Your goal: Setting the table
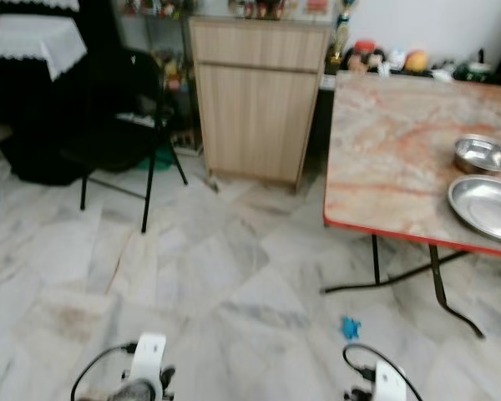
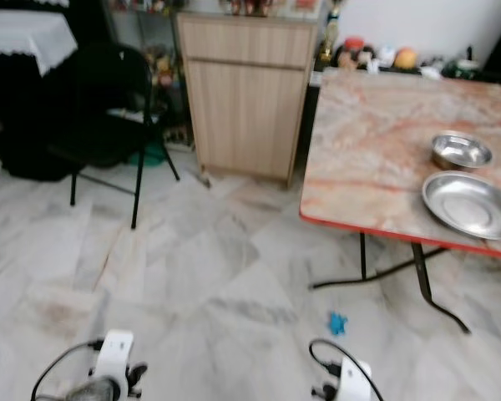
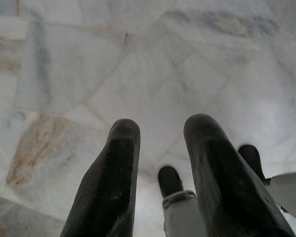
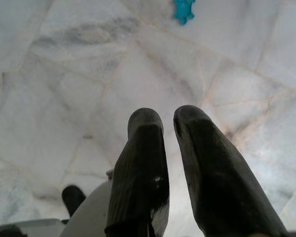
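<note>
Desk (image 1: 384, 159) w/ marbled top and red edge sits fwd and to the right of the robot, well apart from both end effectors; floor gap between. On it, near its right side: small steel bowl (image 1: 483, 154) farther back, large steel plate (image 1: 487, 206) nearer, just beside each other, plate cut off by frame edge in left eye view.

L to R: black chair (image 1: 121, 125) far left, wooden cabinet (image 1: 255, 100) mid, then desk. Left end effector (image 3: 160, 148) hangs low over marble floor (image 1: 192, 267), fingers apart, holding nothing. Right end effector (image 4: 168, 143) also low over floor, fingers w/ only a narrow gap, nothing held. Small blue item (image 1: 351, 327) on floor just ahead of right arm, under desk's near edge; can't tell what it is.

Judgement: right arm is nearer the dishes; the robot prob needs to walk fwd-right first. Plate is round, no long axis that matters.

Hidden/unclear: desk's right part cut off, clutter behind the desk blurred, whole head view soft.
</note>
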